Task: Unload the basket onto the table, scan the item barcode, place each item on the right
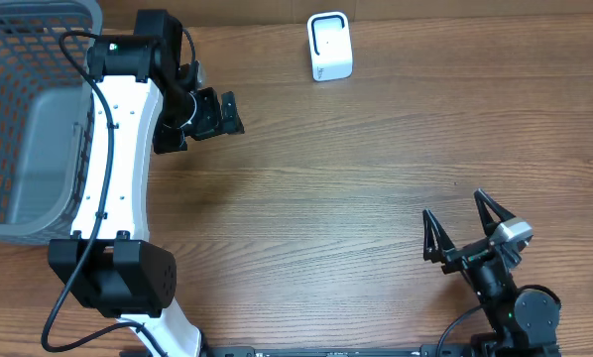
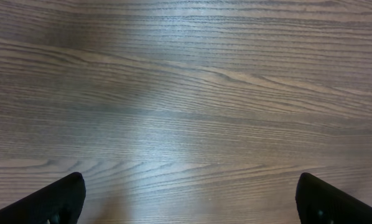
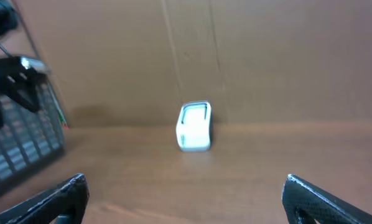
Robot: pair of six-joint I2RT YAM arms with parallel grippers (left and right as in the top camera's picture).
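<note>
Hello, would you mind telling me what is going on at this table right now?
Nothing is being handled yet. The left claw hangs open and empty over bare wood next to the grey basket, and the right claw sits open and empty near the front edge, facing the small white scanner that stands at the far side of the table. No item with a barcode is visible on the wood, and the basket's contents cannot be made out, so the scan has not begun.

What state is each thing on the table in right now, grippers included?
Left gripper: open, empty, above bare table.
Right gripper: open, empty.
White scanner: upright at the table's far edge, untouched.
Gray basket: at the left edge, no item visible inside.
</note>
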